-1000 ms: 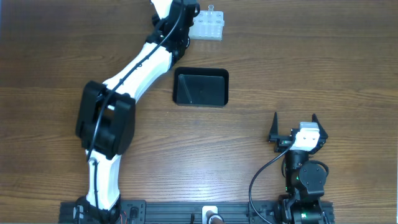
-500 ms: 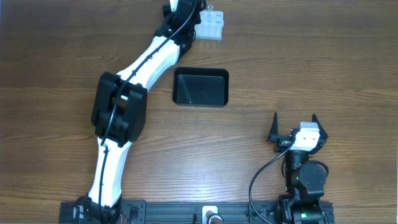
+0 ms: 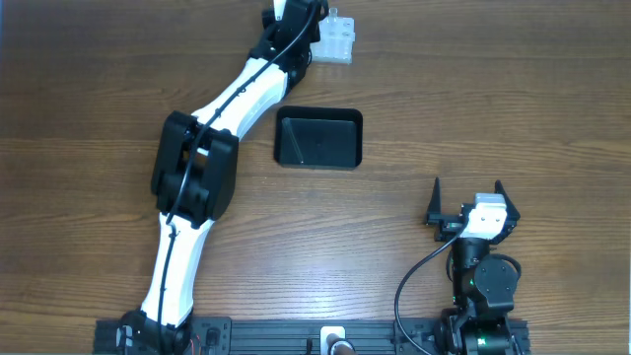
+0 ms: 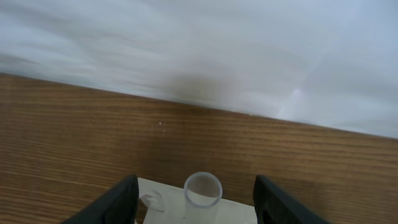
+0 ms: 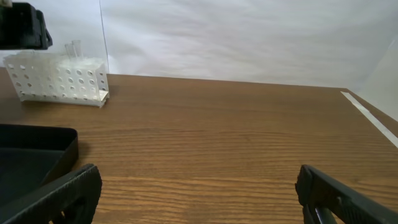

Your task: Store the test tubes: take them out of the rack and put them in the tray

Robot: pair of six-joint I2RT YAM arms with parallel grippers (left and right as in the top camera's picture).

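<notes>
A white test tube rack (image 3: 336, 41) stands at the far edge of the table, and a single clear test tube (image 4: 203, 190) rises from it. My left gripper (image 4: 194, 184) is open, hanging over the rack with one finger on each side of the tube and a gap to both. The black tray (image 3: 318, 138) lies in front of the rack with a clear test tube in it. Near its base at the front right, my right gripper (image 3: 464, 203) is open and holds nothing. From its wrist view, the rack (image 5: 60, 78) and the tray (image 5: 31, 155) are far off.
The left arm (image 3: 222, 108) stretches diagonally from the front left to the rack. A white wall (image 4: 199, 50) stands just behind the table's far edge. Bare wood (image 3: 513, 89) lies to the right of the tray and rack.
The left arm has swung right and reached farther over the rack. The rack is still in the same place. The right arm has not moved.
</notes>
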